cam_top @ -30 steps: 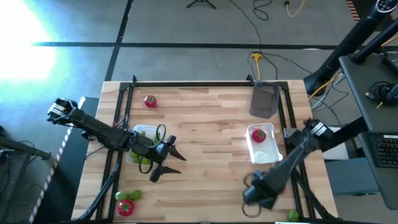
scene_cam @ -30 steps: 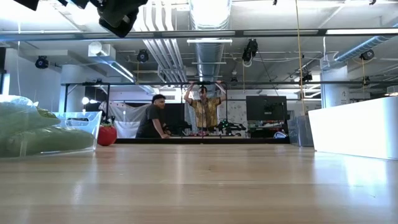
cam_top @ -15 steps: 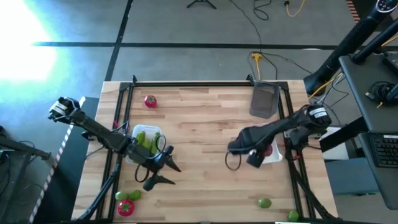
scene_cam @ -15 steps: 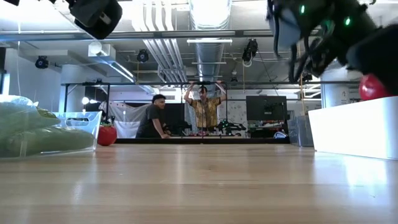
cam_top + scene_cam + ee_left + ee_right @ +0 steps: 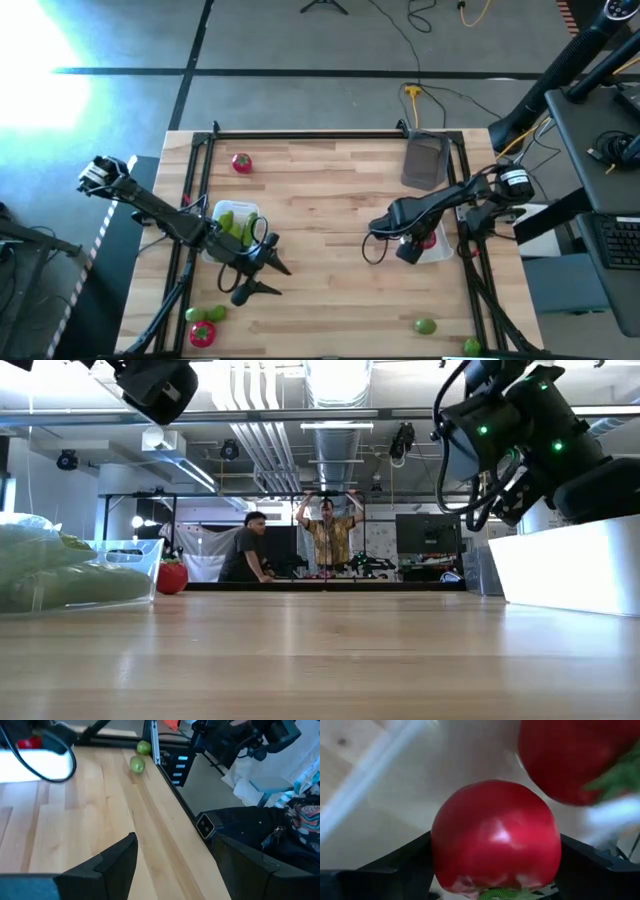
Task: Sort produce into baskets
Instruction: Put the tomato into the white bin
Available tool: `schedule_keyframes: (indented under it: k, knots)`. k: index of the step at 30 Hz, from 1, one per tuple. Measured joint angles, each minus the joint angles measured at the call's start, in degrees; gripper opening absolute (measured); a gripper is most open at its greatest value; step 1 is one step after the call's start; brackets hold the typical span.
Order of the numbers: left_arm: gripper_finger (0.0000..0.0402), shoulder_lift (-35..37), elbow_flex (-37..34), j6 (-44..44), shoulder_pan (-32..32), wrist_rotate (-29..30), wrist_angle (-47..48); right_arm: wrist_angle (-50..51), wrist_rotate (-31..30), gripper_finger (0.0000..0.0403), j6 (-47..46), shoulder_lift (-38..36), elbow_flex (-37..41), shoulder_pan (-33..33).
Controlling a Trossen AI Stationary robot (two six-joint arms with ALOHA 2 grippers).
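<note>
I can read no text, label, brand, number or sign on anything in my views here

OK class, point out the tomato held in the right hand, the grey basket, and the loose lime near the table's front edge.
tomato (image 5: 495,837): right wrist view, middle of its red skin.
grey basket (image 5: 425,160): high view, its floor.
lime (image 5: 426,326): high view, its top.

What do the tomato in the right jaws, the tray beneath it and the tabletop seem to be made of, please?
The tomato looks like glossy moulded plastic: smooth red skin with a sharp highlight. The tray seems whitish translucent plastic, with a rounded, softly shining rim. The tabletop appears to be pale wood in joined strips, like butcher block, with a satin sheen.
</note>
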State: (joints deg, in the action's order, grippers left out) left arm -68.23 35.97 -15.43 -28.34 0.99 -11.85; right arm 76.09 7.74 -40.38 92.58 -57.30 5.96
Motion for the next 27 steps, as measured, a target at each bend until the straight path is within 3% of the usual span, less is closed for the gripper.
schedule_keyframes:
  k: [7, 27]
  knots:
    - [0.0240, 2.2, 0.0, 3.9, 0.9, 0.0, -1.5, -2.1, -3.5, 0.0354, -0.9, -0.7, -0.4, 0.0]
    - [0.0240, 2.9, 0.0, 3.5, 1.0, 0.1, -0.3, 0.3, -8.8, 0.0357, -6.4, -9.3, -9.8, 0.5]
